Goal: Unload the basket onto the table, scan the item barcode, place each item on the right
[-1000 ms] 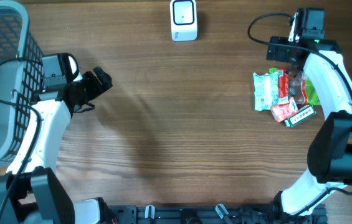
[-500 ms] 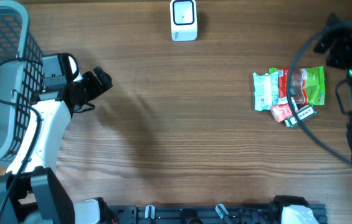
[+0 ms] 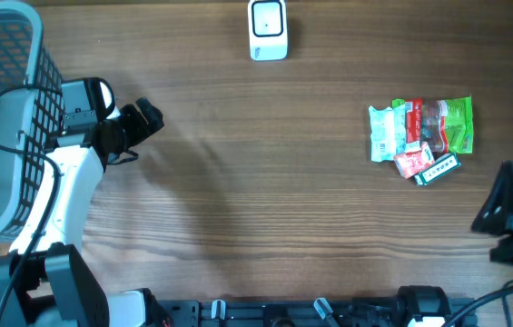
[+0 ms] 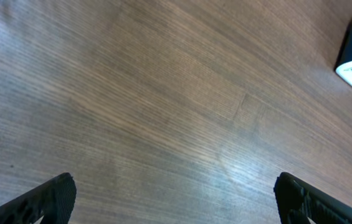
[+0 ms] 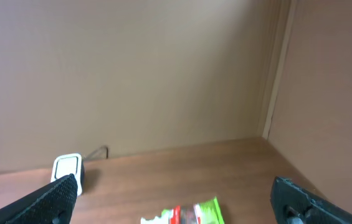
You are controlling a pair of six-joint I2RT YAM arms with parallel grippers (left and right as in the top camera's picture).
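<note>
Snack packets (image 3: 419, 138), green, red and white, lie in a small overlapping heap near the right edge of the wooden table (image 3: 265, 200), with the white barcode scanner (image 3: 267, 29) standing well apart at the middle of the far edge and bare wood stretching between the two. The left gripper (image 3: 144, 121) hangs over the left part of the table just beside the grey wire basket (image 3: 2, 54) at the far left corner, its jaws spread wide and holding nothing. The right gripper (image 3: 503, 202) is raised high at the right edge, clear of the heap, jaws likewise wide and empty.
</note>
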